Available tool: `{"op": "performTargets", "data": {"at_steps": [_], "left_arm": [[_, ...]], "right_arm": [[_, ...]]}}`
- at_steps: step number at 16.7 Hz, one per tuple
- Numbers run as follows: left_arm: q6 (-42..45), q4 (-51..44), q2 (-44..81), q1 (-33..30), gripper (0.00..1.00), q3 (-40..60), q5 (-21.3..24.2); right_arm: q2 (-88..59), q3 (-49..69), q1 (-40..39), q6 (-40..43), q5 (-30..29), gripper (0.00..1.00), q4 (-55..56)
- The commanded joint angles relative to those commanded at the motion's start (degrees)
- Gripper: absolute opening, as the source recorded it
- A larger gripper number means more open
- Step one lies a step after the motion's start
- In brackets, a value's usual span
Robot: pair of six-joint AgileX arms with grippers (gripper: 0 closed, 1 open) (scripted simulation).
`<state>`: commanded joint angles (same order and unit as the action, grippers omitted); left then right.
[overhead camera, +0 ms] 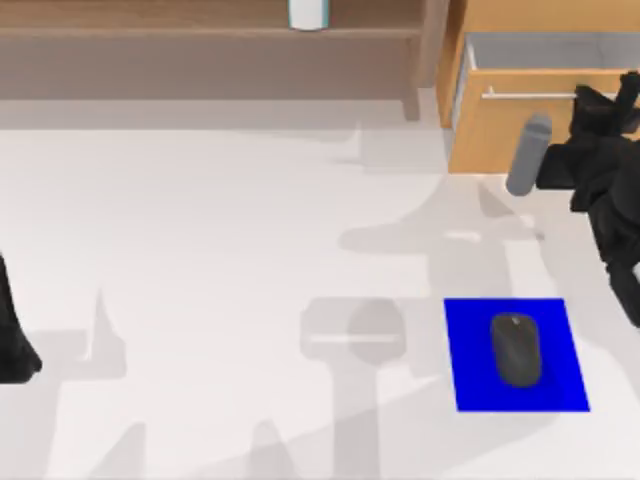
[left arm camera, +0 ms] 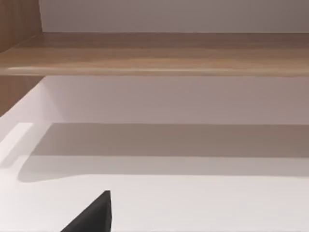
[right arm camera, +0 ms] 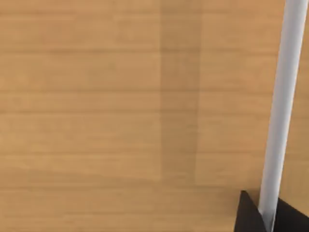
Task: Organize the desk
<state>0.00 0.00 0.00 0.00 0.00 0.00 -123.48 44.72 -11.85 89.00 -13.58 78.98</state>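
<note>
White desk (overhead camera: 200, 230), R gripper (right arm camera: 264, 212) clamped on drawer handle (right arm camera: 282, 106).

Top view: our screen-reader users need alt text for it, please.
The right gripper is at the handle of the open drawer at the white desk's back right. A dark mouse sits on a blue mat; the left arm is parked at the left edge.

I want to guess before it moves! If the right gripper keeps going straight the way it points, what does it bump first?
Probably the drawer: its wooden front faces the right gripper, whose tips sit around the handle. Exact depth is unclear.
</note>
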Motion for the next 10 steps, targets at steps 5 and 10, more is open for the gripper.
{"op": "performTargets", "data": {"at_steps": [5,10], "left_arm": [[0.0,0.0,0.0,0.0,1.0,0.0,0.0],[0.0,0.0,0.0,0.0,1.0,0.0,0.0]], "right_arm": [[-1.2,2.1,0.7,-0.1,0.5,0.0,-1.8],[-2.5,5.4,1.0,-0.1,0.6,0.0,-3.6]]}}
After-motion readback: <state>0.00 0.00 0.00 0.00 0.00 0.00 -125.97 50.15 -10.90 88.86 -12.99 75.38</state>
